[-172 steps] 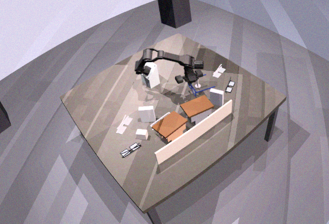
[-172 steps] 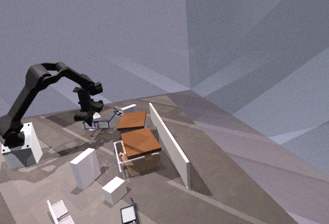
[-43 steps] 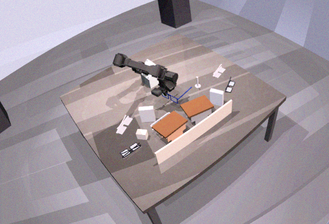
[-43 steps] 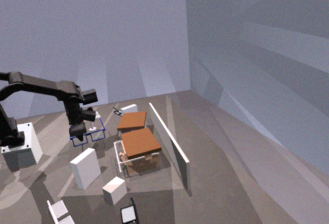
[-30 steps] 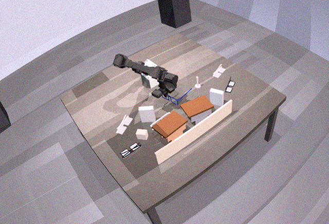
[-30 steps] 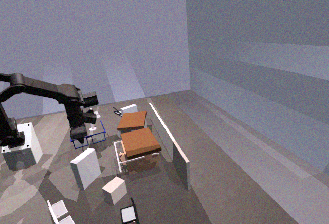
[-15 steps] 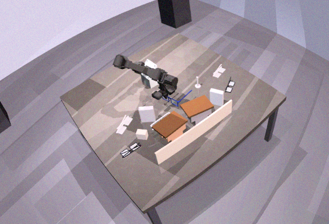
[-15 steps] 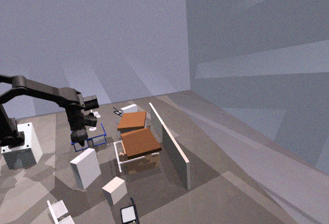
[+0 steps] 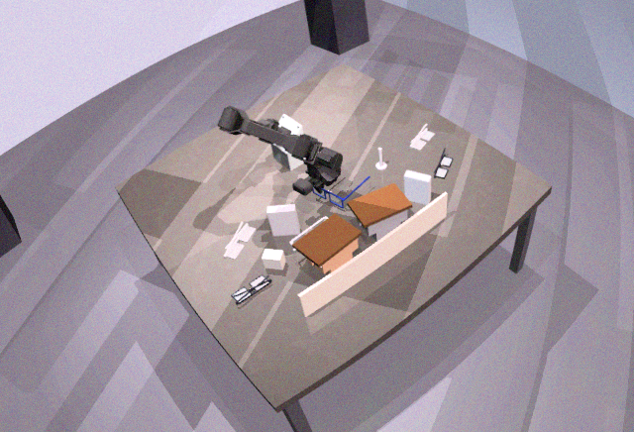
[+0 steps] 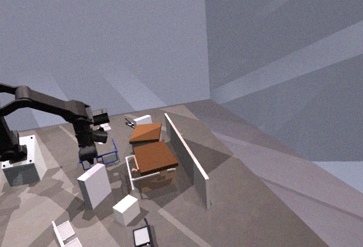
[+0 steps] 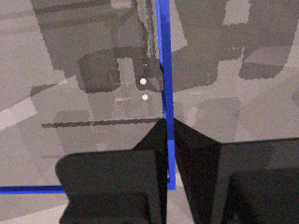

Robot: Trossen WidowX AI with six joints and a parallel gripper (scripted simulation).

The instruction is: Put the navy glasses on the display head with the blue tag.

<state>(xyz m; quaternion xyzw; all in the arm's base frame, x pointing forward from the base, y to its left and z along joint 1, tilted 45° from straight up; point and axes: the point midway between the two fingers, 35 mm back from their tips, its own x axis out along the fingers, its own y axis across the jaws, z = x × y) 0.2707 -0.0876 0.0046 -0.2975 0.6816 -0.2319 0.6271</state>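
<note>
The navy glasses (image 9: 357, 188) (image 10: 106, 153) (image 11: 167, 70) hang in the air with the temples spread. My gripper (image 9: 319, 190) (image 10: 90, 161) (image 11: 166, 123) is shut on their frame, toward one end of the front, in front of the two heads. The nearer head (image 9: 327, 239) (image 10: 155, 157) has a brown slab top and a skin-coloured body, with white glasses (image 10: 129, 171) around it. The other head (image 9: 378, 204) (image 10: 146, 132) has an orange-brown top and a greyish body, mostly hidden. I cannot make out a blue tag on either head.
A long low wall (image 9: 375, 256) (image 10: 187, 152) stands behind the heads. A white box (image 9: 282, 220) (image 10: 101, 186), a small box (image 9: 272, 258) (image 10: 126, 209) and a pale box (image 9: 417, 187) (image 10: 142, 120) stand nearby. A thin white stand (image 9: 380, 164) and several other glasses lie around.
</note>
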